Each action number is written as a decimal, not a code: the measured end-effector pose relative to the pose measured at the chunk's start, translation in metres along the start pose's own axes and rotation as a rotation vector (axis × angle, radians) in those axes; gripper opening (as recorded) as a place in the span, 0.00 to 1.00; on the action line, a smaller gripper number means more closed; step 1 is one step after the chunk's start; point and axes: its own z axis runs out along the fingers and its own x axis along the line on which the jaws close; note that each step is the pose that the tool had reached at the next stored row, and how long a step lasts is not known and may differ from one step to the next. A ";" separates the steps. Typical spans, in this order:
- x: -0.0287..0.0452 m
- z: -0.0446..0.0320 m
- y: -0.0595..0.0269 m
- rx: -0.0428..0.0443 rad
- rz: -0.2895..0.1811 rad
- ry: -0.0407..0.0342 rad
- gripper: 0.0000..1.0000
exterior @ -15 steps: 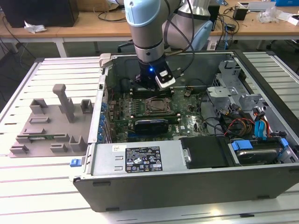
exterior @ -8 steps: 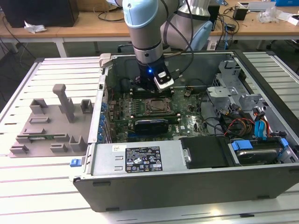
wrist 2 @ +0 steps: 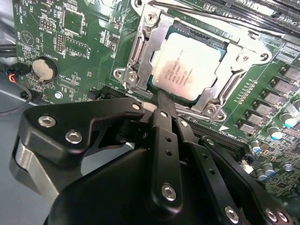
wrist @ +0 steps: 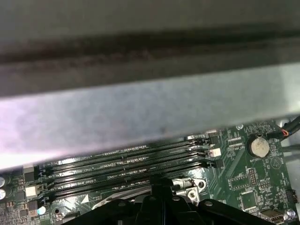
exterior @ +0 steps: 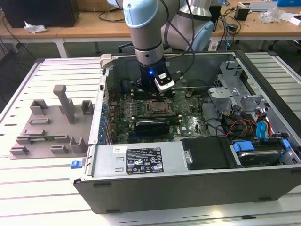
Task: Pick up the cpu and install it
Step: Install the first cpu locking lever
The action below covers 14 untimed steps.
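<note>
Upper centre: the cpu [wrist 2: 187,65] lies in its socket [wrist 2: 140,51]; fingers [wrist 2: 161,108] closed, empty, at its edge. We judge it light, rigid, best held by its edges.

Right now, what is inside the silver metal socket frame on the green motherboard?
The flat square silver-topped cpu lies inside the silver metal socket frame. The black end effector covers one edge of it; whatever is beneath the cpu is hidden.
</note>
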 end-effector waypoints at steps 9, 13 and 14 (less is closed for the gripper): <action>-0.0023 -0.0132 0.0021 -0.0004 0.000 -0.0003 0.11; -0.0014 -0.0129 0.0064 -0.0007 0.000 -0.0011 0.11; -0.0012 -0.0128 0.0071 -0.0014 0.000 -0.0016 0.11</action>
